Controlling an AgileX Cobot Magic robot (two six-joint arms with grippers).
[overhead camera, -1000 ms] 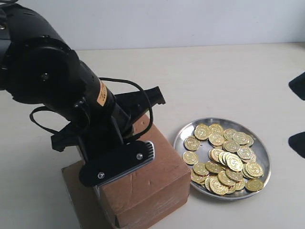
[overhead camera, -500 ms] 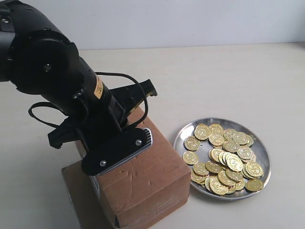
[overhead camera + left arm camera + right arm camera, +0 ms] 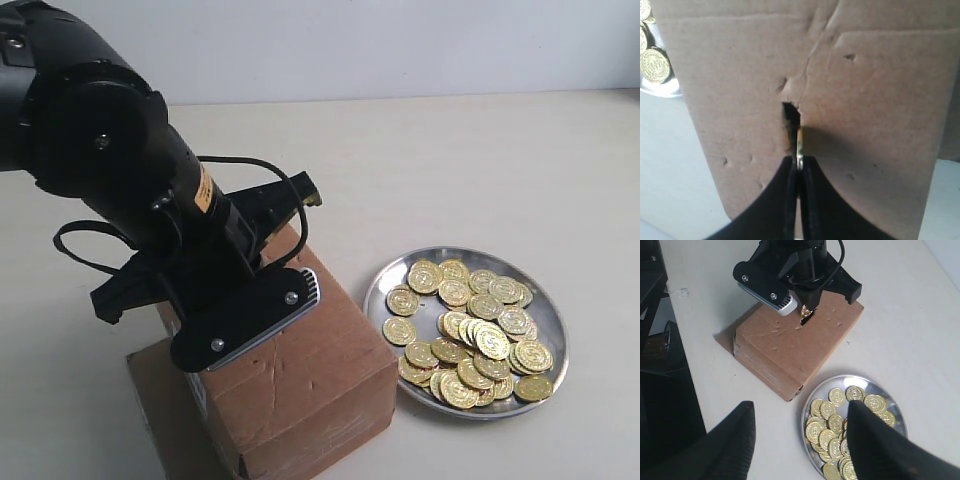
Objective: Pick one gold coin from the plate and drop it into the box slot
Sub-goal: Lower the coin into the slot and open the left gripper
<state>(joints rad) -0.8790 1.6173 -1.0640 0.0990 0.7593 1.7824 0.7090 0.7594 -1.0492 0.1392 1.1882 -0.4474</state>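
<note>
Observation, single moment. Left hand (image 3: 799,162) is over the box (image 3: 320,370), fingertips pressed together on one gold coin (image 3: 800,145). Coin is held on edge and shows as a thin gold line in the left wrist view, sticking out past the fingertips toward the box top. Its far edge sits at the near end of the slot (image 3: 790,115), a short dark slit with ragged edges in the middle of the dented top face. Whether the coin's edge has entered the slit or only touches the cardboard beside it: cannot tell. From the right wrist camera the same coin shows as a gold fleck under the black fingertips, right at the slit.

Box stands on the pale table (image 3: 480,160), with a flat brown cardboard sheet (image 3: 722,335) showing from under one side. Left arm leans over the box and hides much of its top in the exterior view.

Plate (image 3: 470,252), round and shiny with a raised rim, lies on the table just beside the box. Whether its rim touches the box's corner: cannot tell. Heap of coins (image 3: 470,330), all gold, overlaps across most of the plate, with bare metal showing along the rim.

Right hand (image 3: 801,405) hangs above the plate, fingers spread wide, nothing between them. It is well apart from the box and the left hand.
</note>
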